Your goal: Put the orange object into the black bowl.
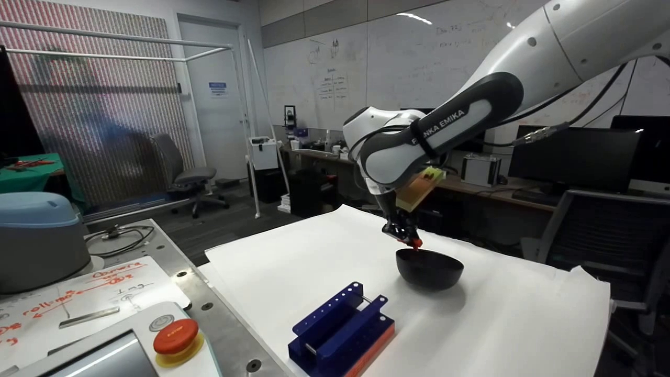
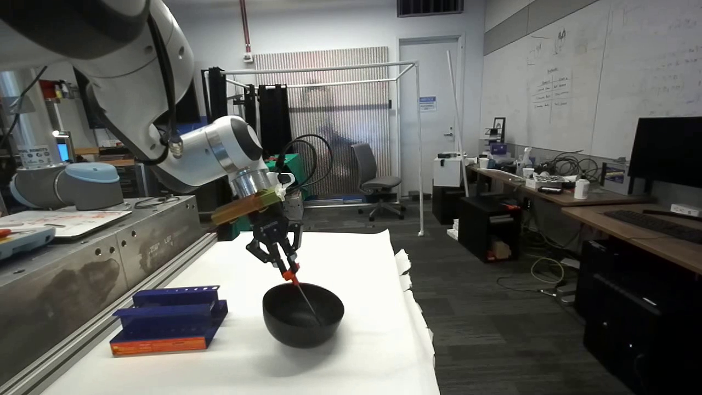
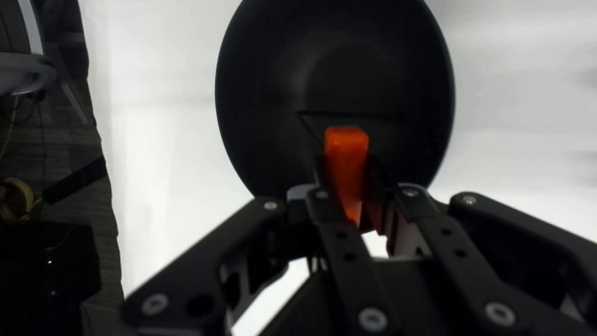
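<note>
Orange tool [image 2: 290,275] in the gripper [image 2: 289,268], thin rod [image 2: 309,303] down inside the black bowl [image 2: 296,336]

Gripper fingers [image 3: 329,214] clamped on the orange handle [image 3: 347,147], one each side in the wrist view; handle pokes out past the fingertips. Can't tell if it touches the bowl's edge. Rod slants down from the handle to a spot inside the bowl. Wrist view has two dark lines [image 3: 345,113] meeting at a corner in there; can't tell which is the rod, nor whether its tip touches bottom.

Bowl stands on the white-topped counter [image 1: 293,256] in both exterior views. Blue rack [image 1: 356,335] on the same counter, well apart from the bowl, red-orange strip [image 2: 159,345] along its bottom edge.

Arm [image 2: 192,156] reaches in from above, amber block [image 2: 241,207] mounted near its gripper end.

Metal bench [image 2: 159,263] runs alongside the counter. On that side in an exterior view: red stop button [image 1: 176,335] on a control box [image 1: 198,369], scribbled white panel [image 1: 152,277] just beside it.

Back of the room: grey chair [image 2: 378,182]; desk [image 2: 630,233] with black monitor [image 2: 669,153] and keyboard [image 2: 652,224]; big whiteboard [image 2: 581,88] above.
</note>
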Action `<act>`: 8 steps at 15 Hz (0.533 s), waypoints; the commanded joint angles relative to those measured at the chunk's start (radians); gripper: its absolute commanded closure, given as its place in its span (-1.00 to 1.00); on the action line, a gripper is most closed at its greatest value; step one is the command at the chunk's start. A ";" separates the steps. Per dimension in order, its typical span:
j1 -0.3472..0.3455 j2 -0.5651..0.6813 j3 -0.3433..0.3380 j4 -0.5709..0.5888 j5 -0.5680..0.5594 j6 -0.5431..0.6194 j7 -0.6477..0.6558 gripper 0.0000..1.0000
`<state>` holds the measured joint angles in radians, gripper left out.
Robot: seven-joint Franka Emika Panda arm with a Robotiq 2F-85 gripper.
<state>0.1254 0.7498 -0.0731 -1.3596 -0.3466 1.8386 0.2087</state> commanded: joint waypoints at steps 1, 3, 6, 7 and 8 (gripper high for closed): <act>0.001 0.012 -0.002 0.013 0.007 0.025 0.005 0.80; -0.003 0.014 0.003 0.011 0.016 0.024 -0.004 0.42; -0.009 -0.008 0.015 -0.019 0.035 0.044 -0.019 -0.25; -0.012 -0.020 0.019 -0.031 0.044 0.052 -0.024 -0.39; -0.017 -0.037 0.024 -0.045 0.057 0.066 -0.032 -0.57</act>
<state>0.1249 0.7560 -0.0667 -1.3695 -0.3250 1.8677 0.2065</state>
